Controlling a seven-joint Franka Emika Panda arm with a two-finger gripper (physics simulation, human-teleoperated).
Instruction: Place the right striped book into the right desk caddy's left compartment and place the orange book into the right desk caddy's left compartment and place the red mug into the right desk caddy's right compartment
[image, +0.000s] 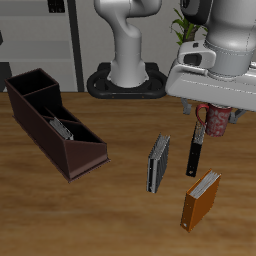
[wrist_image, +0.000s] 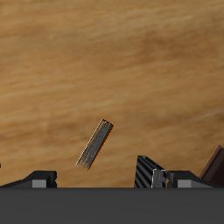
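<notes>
The right desk caddy (image: 55, 125) stands long and maroon, and a light striped book (image: 62, 129) lies in its low, sloped left compartment. Nearer the table's front edge, the orange book (image: 201, 198) stands on edge; it also appears in the wrist view (wrist_image: 94, 144). The red mug (image: 216, 121) sits farther back, half hidden behind my hand. My gripper (image: 201, 104) hangs above the table beside the mug, open and holding nothing (wrist_image: 112, 182). The caddy's tall right compartment (image: 28, 88) holds nothing.
A darker grey striped book (image: 158, 163) stands between the caddy and the orange book, also seen from the wrist (wrist_image: 147, 171). A thin black book (image: 194, 155) stands just below my gripper. The robot base (image: 125, 75) is at the back.
</notes>
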